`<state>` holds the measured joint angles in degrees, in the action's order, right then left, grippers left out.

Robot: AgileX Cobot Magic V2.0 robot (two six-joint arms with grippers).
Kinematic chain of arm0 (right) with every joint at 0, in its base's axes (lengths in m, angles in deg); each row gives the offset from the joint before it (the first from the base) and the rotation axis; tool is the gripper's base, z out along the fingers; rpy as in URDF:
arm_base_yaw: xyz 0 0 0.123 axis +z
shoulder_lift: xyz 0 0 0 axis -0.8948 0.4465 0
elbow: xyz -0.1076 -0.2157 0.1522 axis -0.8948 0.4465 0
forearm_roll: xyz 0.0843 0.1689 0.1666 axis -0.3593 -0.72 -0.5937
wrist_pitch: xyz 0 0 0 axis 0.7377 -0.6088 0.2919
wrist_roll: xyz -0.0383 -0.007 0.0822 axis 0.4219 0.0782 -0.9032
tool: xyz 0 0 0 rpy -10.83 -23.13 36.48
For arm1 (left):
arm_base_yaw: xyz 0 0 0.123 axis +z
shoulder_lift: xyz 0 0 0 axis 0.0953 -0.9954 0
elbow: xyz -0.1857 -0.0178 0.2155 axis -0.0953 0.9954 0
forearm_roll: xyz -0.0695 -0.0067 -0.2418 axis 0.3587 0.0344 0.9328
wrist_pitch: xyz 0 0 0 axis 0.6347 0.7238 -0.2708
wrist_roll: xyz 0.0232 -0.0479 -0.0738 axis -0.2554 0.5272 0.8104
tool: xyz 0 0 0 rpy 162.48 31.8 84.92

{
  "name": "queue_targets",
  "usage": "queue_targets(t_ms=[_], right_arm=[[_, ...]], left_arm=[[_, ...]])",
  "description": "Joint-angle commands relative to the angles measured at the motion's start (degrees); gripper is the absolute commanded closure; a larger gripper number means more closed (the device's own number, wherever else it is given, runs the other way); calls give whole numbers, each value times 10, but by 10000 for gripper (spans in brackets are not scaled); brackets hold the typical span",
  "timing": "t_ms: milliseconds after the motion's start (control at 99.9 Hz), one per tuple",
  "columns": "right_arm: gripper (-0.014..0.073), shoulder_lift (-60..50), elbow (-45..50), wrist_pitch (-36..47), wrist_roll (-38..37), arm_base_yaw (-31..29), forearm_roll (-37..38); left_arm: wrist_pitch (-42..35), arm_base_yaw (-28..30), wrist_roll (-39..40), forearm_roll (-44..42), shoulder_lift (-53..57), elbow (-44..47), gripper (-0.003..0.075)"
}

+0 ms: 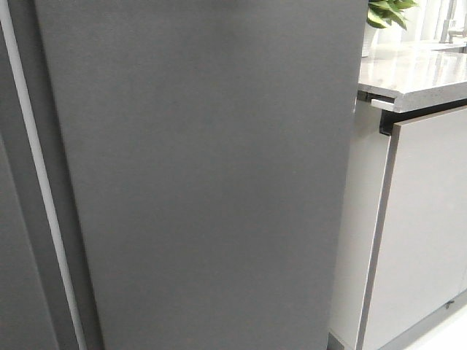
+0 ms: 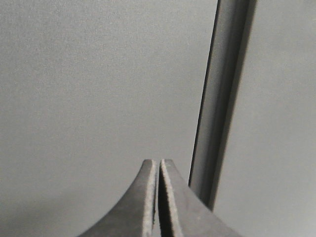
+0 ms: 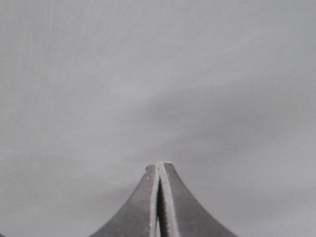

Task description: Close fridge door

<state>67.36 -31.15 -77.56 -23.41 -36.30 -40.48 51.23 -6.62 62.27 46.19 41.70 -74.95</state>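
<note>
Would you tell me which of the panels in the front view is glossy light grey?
The cabinet door under the countertop at right; the fridge door is matte dark grey.

A home kitchen is indicated: a tall dark-grey fridge door [image 1: 204,175] is seen beside glossy cabinet doors [image 1: 427,226], a speckled stone counter [image 1: 408,73] and a potted plant [image 1: 387,13].

One fridge door [image 1: 204,175], one countertop [image 1: 412,73], one potted plant [image 1: 387,13], and two claws, left [image 2: 158,163] and right [image 3: 159,166].
</note>
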Motion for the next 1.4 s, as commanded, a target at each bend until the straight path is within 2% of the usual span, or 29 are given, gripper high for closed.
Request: queue_targets(t_ms=[0, 490, 941, 1061, 1261, 1391], right_arm=[[665, -71, 25, 44, 6, -22, 30], [665, -417, 309, 43, 6, -156, 133], [665, -772, 667, 49, 6, -242, 138], [665, -840, 747, 51, 6, -265, 138], [665, -905, 826, 54, 6, -270, 138], [665, -936, 873, 91, 6, -270, 159]], left_arm=[[-48, -1, 1, 4, 13, 23, 740], [-48, -1, 1, 4, 13, 23, 740], [-48, -1, 1, 4, 13, 23, 740], [-48, -1, 1, 4, 13, 23, 740], [-48, -1, 1, 4, 13, 23, 740], [-48, -1, 1, 4, 13, 23, 740]])
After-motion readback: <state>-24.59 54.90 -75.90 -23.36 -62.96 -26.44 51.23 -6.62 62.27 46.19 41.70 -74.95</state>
